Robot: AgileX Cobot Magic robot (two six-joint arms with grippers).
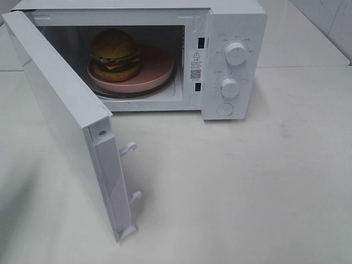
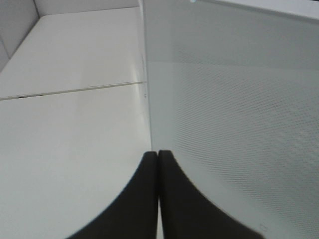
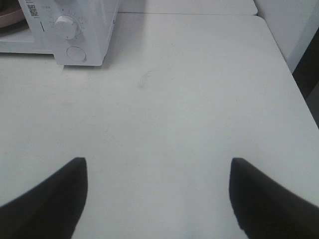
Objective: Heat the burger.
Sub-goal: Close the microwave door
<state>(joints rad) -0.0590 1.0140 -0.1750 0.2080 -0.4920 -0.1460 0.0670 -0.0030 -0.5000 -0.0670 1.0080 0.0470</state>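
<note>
The burger, with a glossy brown bun, lettuce and a dark patty, sits on a pink plate inside the white microwave. The microwave door stands swung wide open to the left. In the left wrist view my left gripper is shut with nothing in it, its tips close to the door's dotted outer face. My right gripper is open over bare table, well off from the microwave's knob panel. Neither gripper shows in the exterior high view.
Two knobs and a round button sit on the microwave's right panel. Latch hooks stick out from the door's free edge. The white table has an edge on the right, seen in the right wrist view.
</note>
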